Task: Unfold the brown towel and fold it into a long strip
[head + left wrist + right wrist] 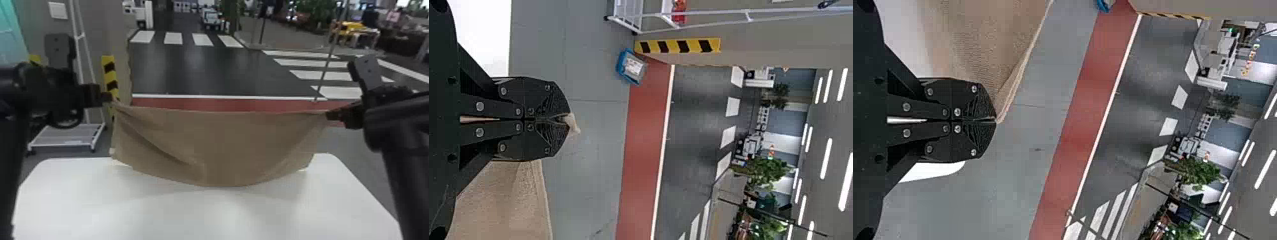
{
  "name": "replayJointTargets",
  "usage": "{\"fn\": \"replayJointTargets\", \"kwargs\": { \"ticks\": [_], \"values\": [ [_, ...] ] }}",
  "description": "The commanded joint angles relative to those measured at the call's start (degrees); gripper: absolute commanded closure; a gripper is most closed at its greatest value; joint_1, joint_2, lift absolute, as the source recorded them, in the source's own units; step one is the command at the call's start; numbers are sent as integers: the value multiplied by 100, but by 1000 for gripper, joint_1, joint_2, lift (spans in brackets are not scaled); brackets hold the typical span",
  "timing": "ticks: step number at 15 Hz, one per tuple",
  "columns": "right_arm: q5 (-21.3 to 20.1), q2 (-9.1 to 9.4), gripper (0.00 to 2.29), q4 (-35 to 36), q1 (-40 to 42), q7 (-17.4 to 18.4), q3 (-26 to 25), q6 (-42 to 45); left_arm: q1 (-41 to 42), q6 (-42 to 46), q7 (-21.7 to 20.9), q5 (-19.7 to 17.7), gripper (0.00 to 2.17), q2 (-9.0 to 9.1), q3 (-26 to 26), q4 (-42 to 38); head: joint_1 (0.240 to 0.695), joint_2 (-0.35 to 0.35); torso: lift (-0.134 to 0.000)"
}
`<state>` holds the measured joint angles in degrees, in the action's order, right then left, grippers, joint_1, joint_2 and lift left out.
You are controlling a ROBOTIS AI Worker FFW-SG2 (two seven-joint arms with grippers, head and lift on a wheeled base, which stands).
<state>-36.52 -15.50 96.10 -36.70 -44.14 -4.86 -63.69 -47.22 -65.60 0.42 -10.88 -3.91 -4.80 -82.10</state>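
A broad white surface [204, 220] with rounded far corners fills the lower part of the head view. Two black arms rise on either side of it: the left arm [11, 159] and the right arm [403, 166].

Between them hangs the brown towel [223, 143], a wide sheet over the far part of the surface. Its long axis runs left to right, from claw to claw. The top edge is nearly straight; the bottom edge bows downward in the middle, and slanting creases run in from the left side. Whether the bottom edge touches the surface, I cannot tell.

The left claw [108, 97] is clenched on the towel's upper left corner, the right claw [330, 115] on its upper right. Neither arm is nearer the towel. The cloth lies inward of and below both claws, so the next move probably calls for lowering them together, keeping that long axis level, before folding lengthwise. Uneven lowering could bunch the cloth.

Smallest of all, in the left wrist view, a little tip of cloth [573, 123] pokes out past the fingertips.
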Motion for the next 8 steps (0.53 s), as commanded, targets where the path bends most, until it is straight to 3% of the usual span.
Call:
{"fn": "replayJointTargets", "kwargs": {
  "ticks": [1, 4, 6, 8],
  "values": [
    [128, -129, 1507, 708, 620, -86, -76, -114, 890, -379, -15, -151, 2148, -31, -654, -1080, 394, -131, -123],
    [470, -129, 1507, 1947, 1983, -270, -568, -61, 2586, -432, -59, -740, 2148, -40, -1568, -2583, 439, -107, -123],
    [708, -129, 1507, 2791, 3037, -455, -1043, 167, 3878, -379, -156, -1232, 2148, -49, -2131, -3497, 539, -72, -123],
    [831, -32, 1507, 3292, 3907, -683, -1263, 484, 4889, 43, -262, -1390, 2148, -31, -2333, -3963, 612, -55, -123]
  ]
}}
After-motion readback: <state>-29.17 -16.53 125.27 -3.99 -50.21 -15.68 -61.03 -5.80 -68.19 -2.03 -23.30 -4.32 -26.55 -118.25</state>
